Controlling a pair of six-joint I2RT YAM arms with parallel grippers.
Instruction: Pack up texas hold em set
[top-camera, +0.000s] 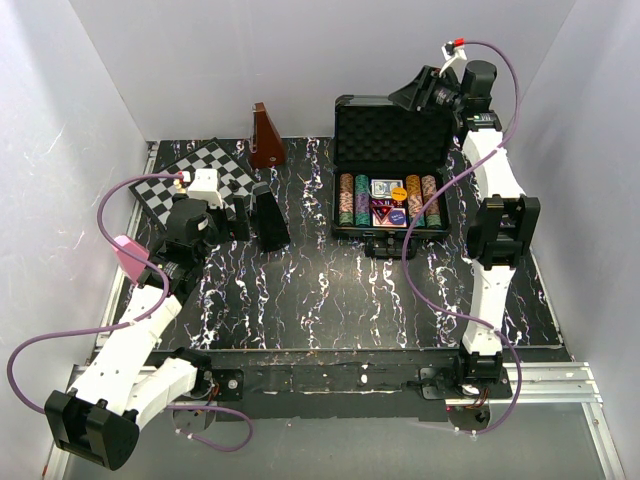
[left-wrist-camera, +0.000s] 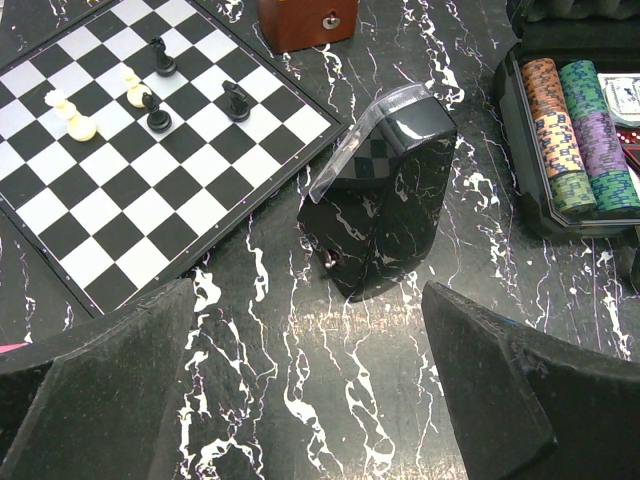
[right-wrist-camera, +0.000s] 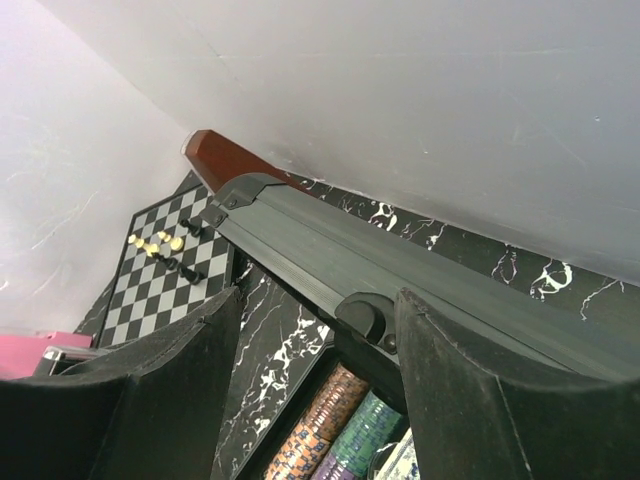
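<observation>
The texas hold em set's black case (top-camera: 390, 232) stands open at the back right, its foam-lined lid (top-camera: 395, 125) upright. Inside lie striped chip rows (top-camera: 345, 198), a card deck (top-camera: 386, 188) and a yellow button (top-camera: 398, 194). My right gripper (top-camera: 412, 95) is open at the lid's top edge. In the right wrist view that edge (right-wrist-camera: 330, 260) and a latch knob (right-wrist-camera: 365, 315) show between its fingers (right-wrist-camera: 180, 390), with chips (right-wrist-camera: 330, 420) below. My left gripper (top-camera: 240, 218) is open high over the table, nothing between its fingers (left-wrist-camera: 110, 390).
A glossy black pyramid-shaped object (left-wrist-camera: 385, 200) lies just ahead of the left fingers. The chessboard (left-wrist-camera: 150, 150) with a few pieces sits at the back left. A brown pyramid-shaped object (top-camera: 265, 140) stands to the right of it. White walls enclose the table on three sides.
</observation>
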